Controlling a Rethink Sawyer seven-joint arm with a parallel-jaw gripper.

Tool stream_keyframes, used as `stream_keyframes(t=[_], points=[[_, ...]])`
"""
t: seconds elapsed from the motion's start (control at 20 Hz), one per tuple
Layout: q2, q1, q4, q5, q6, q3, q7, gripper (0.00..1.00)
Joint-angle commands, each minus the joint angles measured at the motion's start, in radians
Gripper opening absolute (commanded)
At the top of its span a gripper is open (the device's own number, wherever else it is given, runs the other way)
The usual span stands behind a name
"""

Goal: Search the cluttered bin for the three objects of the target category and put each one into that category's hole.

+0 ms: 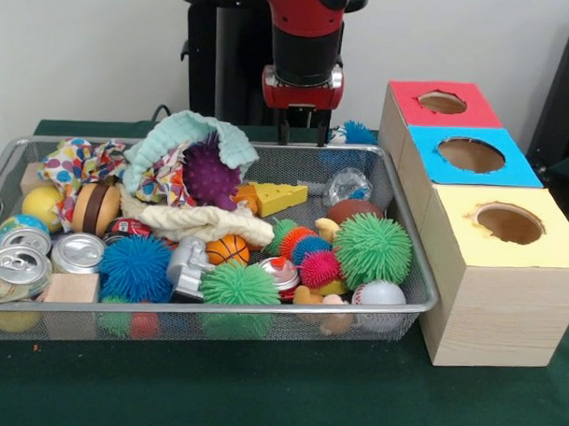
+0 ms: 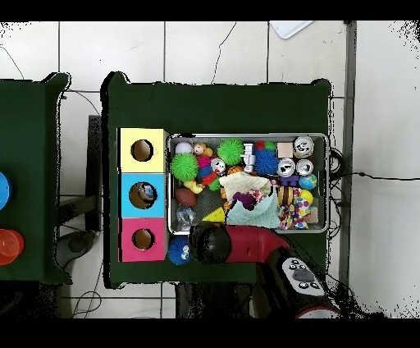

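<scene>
A wire mesh bin [image 1: 410, 238] holds a heap of toys. Spiky balls show in green [image 1: 372, 249], a second green [image 1: 240, 284], blue [image 1: 136, 267], purple [image 1: 209, 173] and pink [image 1: 320, 268]. Metal cans [image 1: 77, 252] lie at the left, with another can [image 1: 282, 274] in the middle. Beside the bin stand three boxes with holes: red [image 1: 443, 102], blue [image 1: 471, 154] and yellow [image 1: 508, 223]. My gripper [image 1: 303, 130] hangs open and empty behind the bin's far rim, clear of the toys. In the overhead view the arm [image 2: 238, 244] covers it.
Mint [image 1: 189, 135], polka-dot [image 1: 81, 159] and cream [image 1: 195, 219] cloths cover part of the heap. A cheese wedge [image 1: 278, 198], basketball [image 1: 227, 249], baseball [image 1: 379, 293] and wooden block [image 1: 71, 288] lie among it. A blue spiky ball [image 1: 353, 133] sits on the table outside the bin.
</scene>
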Motion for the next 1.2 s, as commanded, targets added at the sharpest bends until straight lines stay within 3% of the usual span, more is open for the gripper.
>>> stream_keyframes(t=[0.05,0.25,0.7,1.2], points=[[0.130,0.030,-0.028,-0.046,-0.303,0.130,0.112,1.00],[0.125,0.069,-0.039,-0.045,-0.332,0.111,0.141,1.00],[0.008,0.151,-0.038,-0.002,-0.180,0.051,0.162,1.00],[-0.050,0.191,-0.054,0.019,-0.168,0.007,0.162,1.00]])
